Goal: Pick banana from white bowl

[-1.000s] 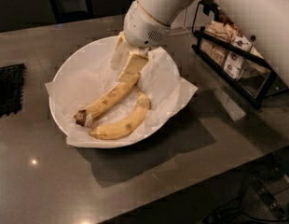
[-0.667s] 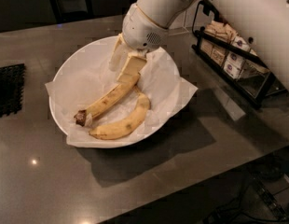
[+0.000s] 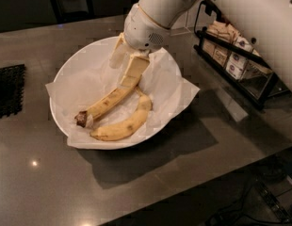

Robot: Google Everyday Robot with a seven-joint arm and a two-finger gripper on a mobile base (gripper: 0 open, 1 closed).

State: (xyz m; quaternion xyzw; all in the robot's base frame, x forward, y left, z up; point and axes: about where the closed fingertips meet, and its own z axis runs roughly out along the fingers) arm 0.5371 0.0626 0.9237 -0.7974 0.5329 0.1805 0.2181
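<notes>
The banana [image 3: 110, 100] is long, nearly straight and speckled, with a dark end at the lower left. It lies in the white bowl [image 3: 70, 74], which is lined with crinkled white paper. A cleaner, more curved banana [image 3: 125, 126] lies just in front of it. My gripper [image 3: 126, 62] is down inside the bowl at the straight banana's upper right end and covers that tip. The white arm reaches in from the upper right.
A black wire rack [image 3: 240, 62] with small packets stands on the counter to the right of the bowl. A black ridged mat [image 3: 7, 91] lies at the left edge. The grey counter's front edge runs diagonally at the lower right.
</notes>
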